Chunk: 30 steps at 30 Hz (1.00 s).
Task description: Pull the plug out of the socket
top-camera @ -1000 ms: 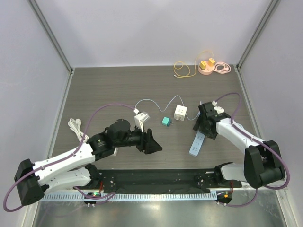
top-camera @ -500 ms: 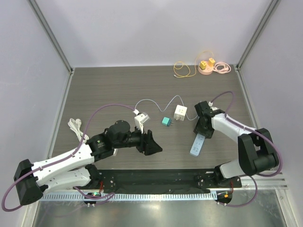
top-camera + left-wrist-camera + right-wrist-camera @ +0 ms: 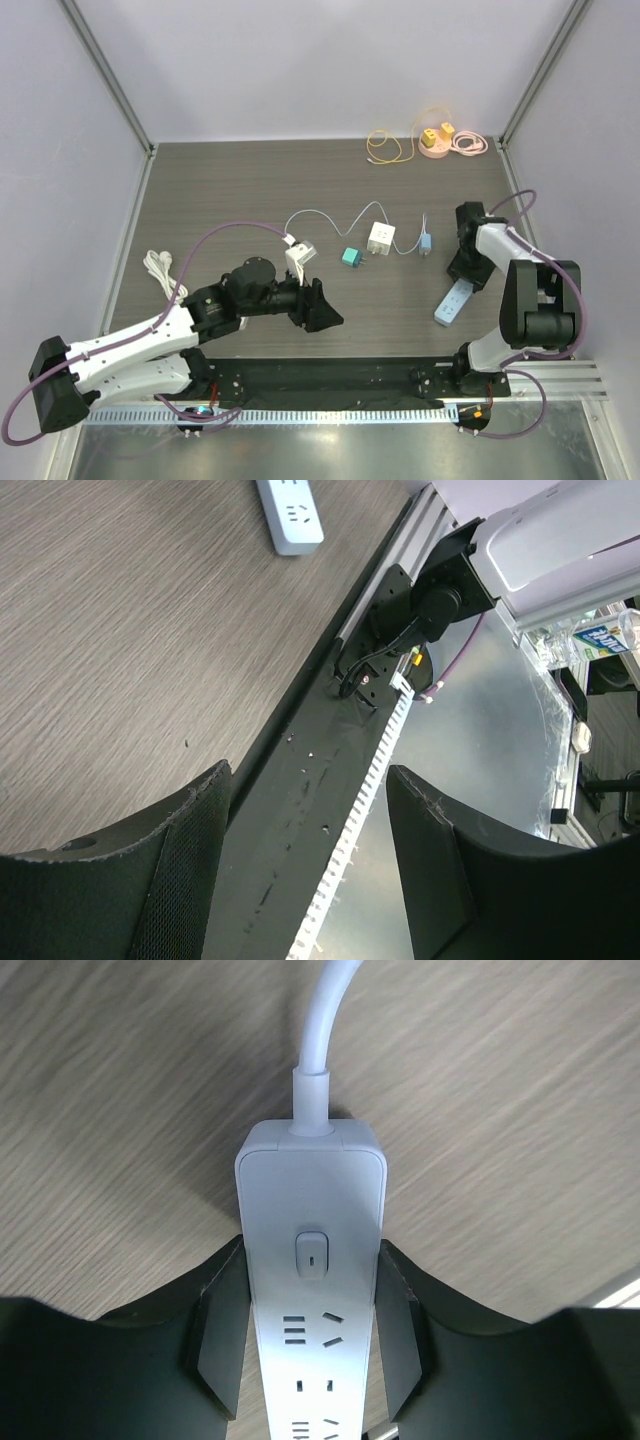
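White power strip point(image 3: 312, 1290) is gripped in the right tool point(image 3: 310, 1345). Both fingers point(image 3: 215, 1330) press on its long sides just below the switch point(image 3: 313, 1253).

Right wrist view only:
- The strip's white lead point(image 3: 318, 1030) leaves the top end.
- The outlet slots in view are bare. The rest of the strip is cut off at the bottom edge.

Top view only:
- The strip lies flat and diagonal on the wood-grain surface point(image 3: 250, 190), near its right side, with the right tool on the strip's far end.
- The lead is hidden under the arm.
- The small pale-blue plug point(image 3: 425, 243) lies on the surface, apart from the strip, up and to its left.
- The plug is near a white cube adapter point(image 3: 380, 237).
- Further left is a teal block point(image 3: 351, 258).

Left tool point(image 3: 305, 810) is spread wide with nothing between the fingers. It sits over the near edge of the surface.

Left wrist view shows only one end of the strip at the top edge, plus the black base rail point(image 3: 320, 770) and the right arm's base point(image 3: 540, 540).

In the far right corner a pink round hub point(image 3: 436, 150) carries two yellow blocks point(image 3: 428, 137), too small to identify. A pink cord coil point(image 3: 470, 145) and a yellow wire point(image 3: 385, 148) lie beside it. A white cord bundle point(image 3: 158, 265) lies at the left side.
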Tool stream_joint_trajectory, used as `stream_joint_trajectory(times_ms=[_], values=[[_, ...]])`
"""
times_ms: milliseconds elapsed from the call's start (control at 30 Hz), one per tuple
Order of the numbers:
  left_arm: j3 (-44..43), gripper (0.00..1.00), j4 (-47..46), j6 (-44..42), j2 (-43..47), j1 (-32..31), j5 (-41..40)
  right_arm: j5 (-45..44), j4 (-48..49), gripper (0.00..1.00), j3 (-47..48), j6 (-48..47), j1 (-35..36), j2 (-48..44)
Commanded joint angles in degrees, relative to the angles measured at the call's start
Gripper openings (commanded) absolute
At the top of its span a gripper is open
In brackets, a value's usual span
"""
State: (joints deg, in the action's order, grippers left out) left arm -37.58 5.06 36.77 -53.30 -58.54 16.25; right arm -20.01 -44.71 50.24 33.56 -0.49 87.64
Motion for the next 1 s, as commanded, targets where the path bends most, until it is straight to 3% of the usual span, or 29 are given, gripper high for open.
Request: stream_joint_trajectory(times_ms=[0, 133, 167, 233, 300, 367, 400, 600, 733, 967], values=[[0.2, 0.64, -0.8, -0.7, 1.1, -0.3, 0.5, -0.7, -2.1, 0.01, 2.3, -3.1, -3.5, 0.3], [-0.3, 0.64, -0.7, 0.0, 0.7, -0.3, 1.7, -2.6, -1.7, 0.02, 2.7, -3.8, -4.5, 1.2], [-0.6, 0.64, -0.7, 0.2, 0.7, -0.3, 1.9, -2.6, -1.7, 0.07, 2.5, -3.7, -4.5, 1.1], [-1.2, 0.64, 0.0, 1.2, 0.7, -0.3, 3.1, -2.7, -1.7, 0.35, 2.5, -3.5, -4.5, 0.6], [-2.2, 0.64, 1.6, 1.6, 1.4, -0.3, 3.4, -0.2, -1.3, 0.78, 2.7, -4.3, -4.5, -0.4], [-2.8, 0.64, 3.5, 2.0, 2.8, -0.3, 3.3, 2.2, -0.5, 0.95, 2.5, -5.0, -4.5, -3.3], [-3.0, 0.64, 4.1, 2.2, 3.4, -0.3, 3.1, 2.4, -0.2, 0.99, 2.2, -4.8, -4.4, -4.4], [-5.0, 0.68, 11.5, 3.0, 7.3, -0.3, 1.5, 8.7, 2.3, 1.00, 0.3, -4.9, -3.0, -14.4], [-2.0, 0.69, 12.8, 4.7, 10.5, -0.3, 1.3, 0.5, 2.2, 0.99, -0.4, -2.5, 2.3, -21.1], [5.1, 0.72, 6.7, 9.5, 15.3, -0.3, -4.2, 1.9, 2.3, 1.00, 7.3, -2.2, 4.4, -17.3]])
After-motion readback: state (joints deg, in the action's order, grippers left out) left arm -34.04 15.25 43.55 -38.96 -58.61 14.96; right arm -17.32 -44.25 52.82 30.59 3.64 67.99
